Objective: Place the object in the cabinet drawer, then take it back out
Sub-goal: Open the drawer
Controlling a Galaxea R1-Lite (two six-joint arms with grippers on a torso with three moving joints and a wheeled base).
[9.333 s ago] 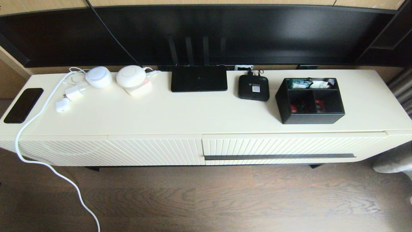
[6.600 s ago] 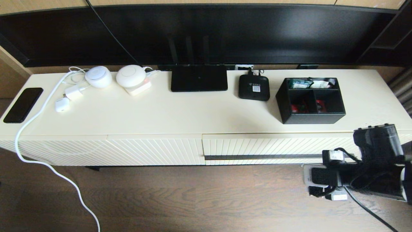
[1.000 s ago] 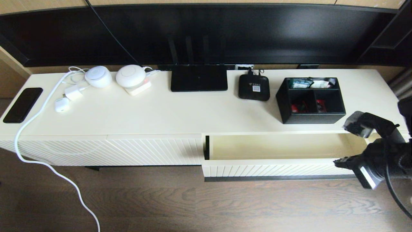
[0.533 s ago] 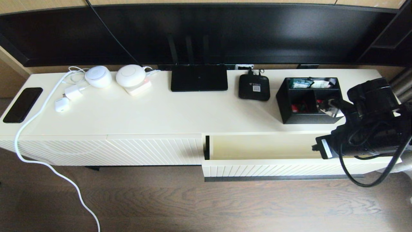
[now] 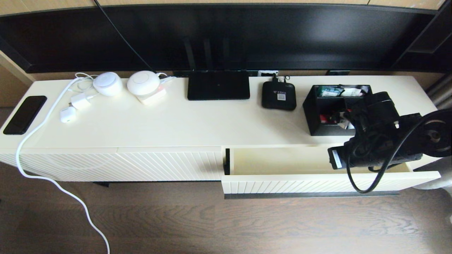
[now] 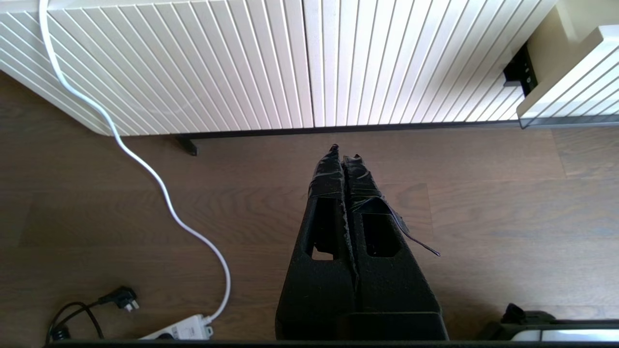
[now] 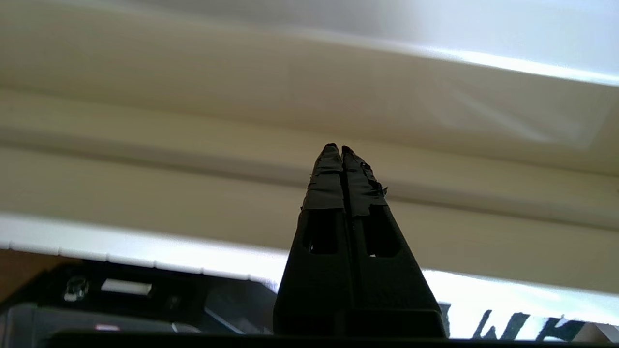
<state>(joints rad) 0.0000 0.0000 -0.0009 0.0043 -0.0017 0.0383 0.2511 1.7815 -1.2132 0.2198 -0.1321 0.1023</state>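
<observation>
Organizer box, black, rectangular and three-compartmented with colourful packets, stands on the long cream desk just behind the open drawer. That wide cream ribbed-front drawer is pulled out, its interior bare. Right pincer, fingers pressed together and holding nothing, hovers over the open drawer. Left pincer, likewise closed, hangs low over the wooden floor.

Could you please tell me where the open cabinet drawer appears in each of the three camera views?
Head view: cabinet drawer, pulled open, lower right of centre.
Left wrist view: its corner at the upper right edge.
Right wrist view: cream surfaces only; cannot tell.
Shared landmark: white cable in head and left wrist views.
</observation>
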